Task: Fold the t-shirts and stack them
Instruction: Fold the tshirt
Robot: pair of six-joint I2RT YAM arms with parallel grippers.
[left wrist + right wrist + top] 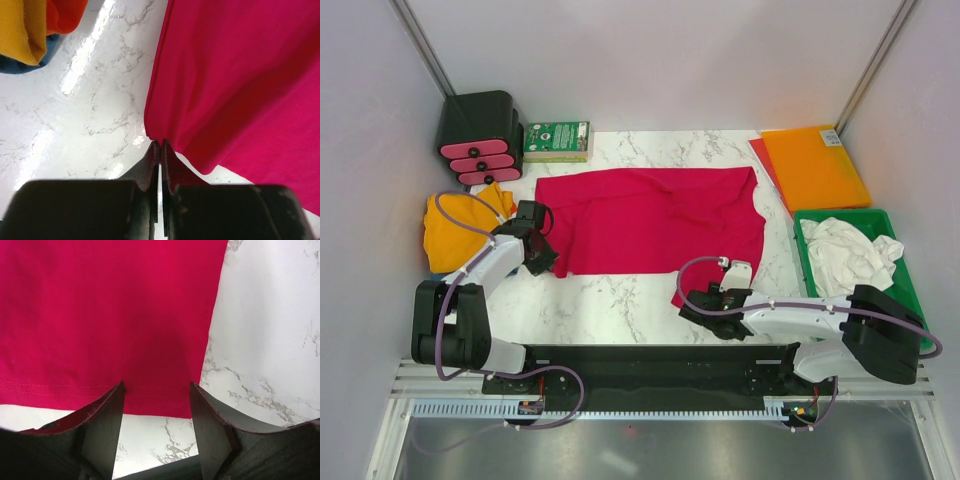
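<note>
The crimson t-shirt [660, 220] lies spread on the surface [610, 312]: with my left claw [160, 146] clenched on its near-left corner and my right claw [157, 390] released astride the near hem, I should seat that hem deep before closing, then lift evenly.

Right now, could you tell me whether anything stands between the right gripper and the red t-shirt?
Nothing visible does. The open right gripper is already at the near hem of the red t-shirt, with bare marble table beside it. The left gripper is shut on its left edge.
</note>
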